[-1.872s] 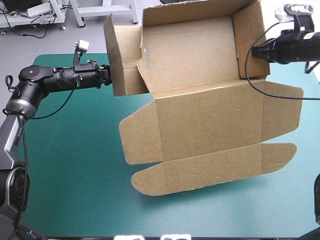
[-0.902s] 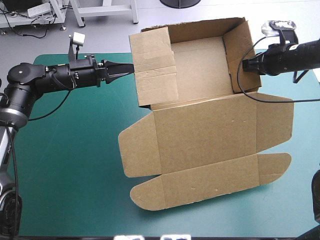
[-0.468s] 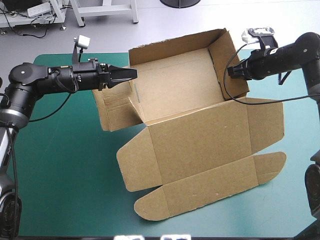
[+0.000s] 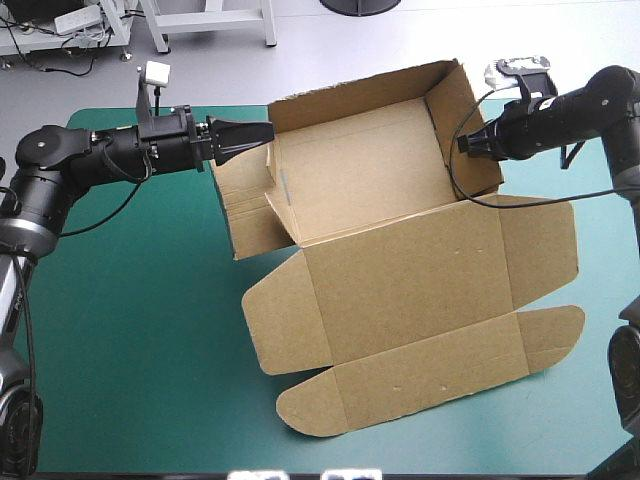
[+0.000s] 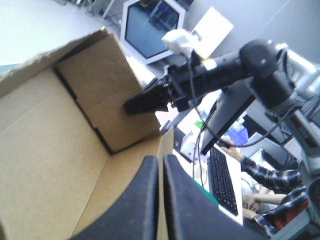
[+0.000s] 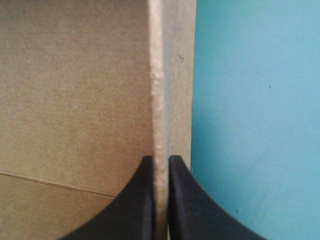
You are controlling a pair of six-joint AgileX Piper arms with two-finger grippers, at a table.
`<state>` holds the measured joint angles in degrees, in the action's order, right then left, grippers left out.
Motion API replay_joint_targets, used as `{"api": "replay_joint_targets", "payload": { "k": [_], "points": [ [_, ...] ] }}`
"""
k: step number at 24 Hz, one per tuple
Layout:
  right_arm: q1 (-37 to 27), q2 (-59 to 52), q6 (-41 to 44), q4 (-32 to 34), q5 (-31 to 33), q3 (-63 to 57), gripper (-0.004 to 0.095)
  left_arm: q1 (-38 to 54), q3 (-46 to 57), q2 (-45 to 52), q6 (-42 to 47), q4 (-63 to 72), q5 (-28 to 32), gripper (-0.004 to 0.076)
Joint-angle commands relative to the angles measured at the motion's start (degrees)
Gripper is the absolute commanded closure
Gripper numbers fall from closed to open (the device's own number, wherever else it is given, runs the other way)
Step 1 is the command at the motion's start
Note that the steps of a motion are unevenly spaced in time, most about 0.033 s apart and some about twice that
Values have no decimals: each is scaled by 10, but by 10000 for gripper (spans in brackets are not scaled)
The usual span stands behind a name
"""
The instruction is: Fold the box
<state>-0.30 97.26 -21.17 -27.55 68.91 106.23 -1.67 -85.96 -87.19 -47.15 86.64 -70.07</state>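
I see the brown box (image 4: 400, 270) on the teal-green bench (image 4: 130, 330), more to the far right side, with its walls standing up at the far end and its lid lying flat toward the near edge. My left claw (image 4: 268, 133) is just beside the box's left wall, its black fingers almost together with nothing between them. My right claw (image 4: 462, 143) is pinching the right wall, the thin board edge squeezed between its two fingers.
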Motion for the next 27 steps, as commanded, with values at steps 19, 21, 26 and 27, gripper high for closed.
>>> {"api": "replay_joint_targets", "payload": {
  "k": [19,21,26,27],
  "points": [
    [-130,-25,-20,-147,-50,14,931,12,-331,4,293,-660,81,729],
    [-144,-25,-29,-170,-31,14,931,48,-330,-23,295,-623,79,729],
    [-144,-25,-53,-230,-15,20,931,148,-212,-68,171,-354,75,729],
    [-144,-25,-60,-252,-10,20,931,149,-179,-73,138,-306,75,729]
  ]
}}
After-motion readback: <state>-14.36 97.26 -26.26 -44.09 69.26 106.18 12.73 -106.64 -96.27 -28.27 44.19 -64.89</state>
